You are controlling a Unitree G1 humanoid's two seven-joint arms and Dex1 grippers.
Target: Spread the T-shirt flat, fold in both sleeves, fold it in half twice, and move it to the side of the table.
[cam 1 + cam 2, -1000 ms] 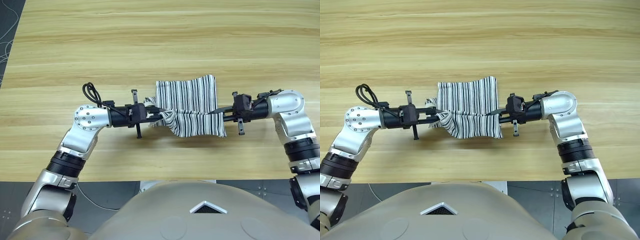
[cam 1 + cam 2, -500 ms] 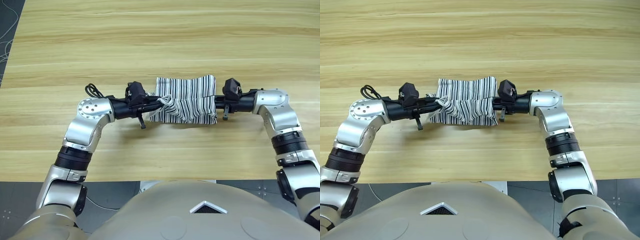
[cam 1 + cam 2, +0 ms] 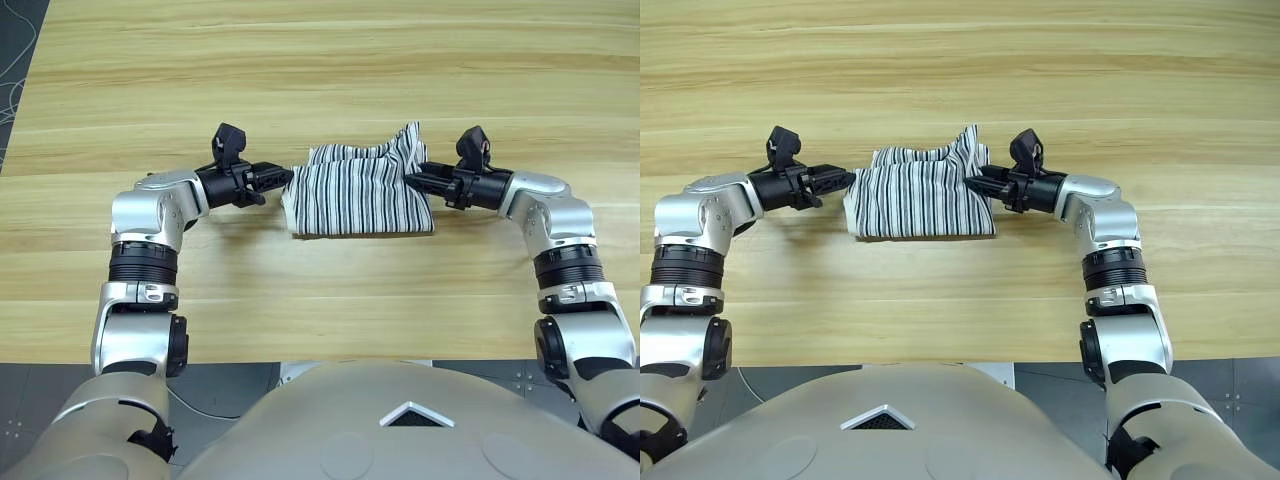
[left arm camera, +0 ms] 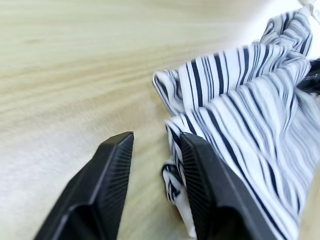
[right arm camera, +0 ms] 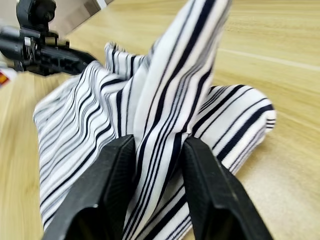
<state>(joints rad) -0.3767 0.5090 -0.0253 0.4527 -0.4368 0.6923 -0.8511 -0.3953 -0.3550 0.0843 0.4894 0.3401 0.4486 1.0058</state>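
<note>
The broad light wooden desk [image 3: 320, 60] carried a black-and-white striped T-shirt [image 3: 355, 195], folded into a rough, thick rectangle and lying toward the near middle of the desk, between the two arms. Its near edge lay fairly straight, while the far edge was rumpled and the far right corner stood up in a peak. The silver right arm [image 3: 545, 205] reached in from the right, and the right jaws were opening around that raised fold of cloth, stripes bunched between them. The silver left arm [image 3: 150, 215] lay at the shirt's left side. The left jaws stood a little apart with nothing between them, just beside the left edge, possibly brushing it, though the blurred wrist view left that unsure.
</note>
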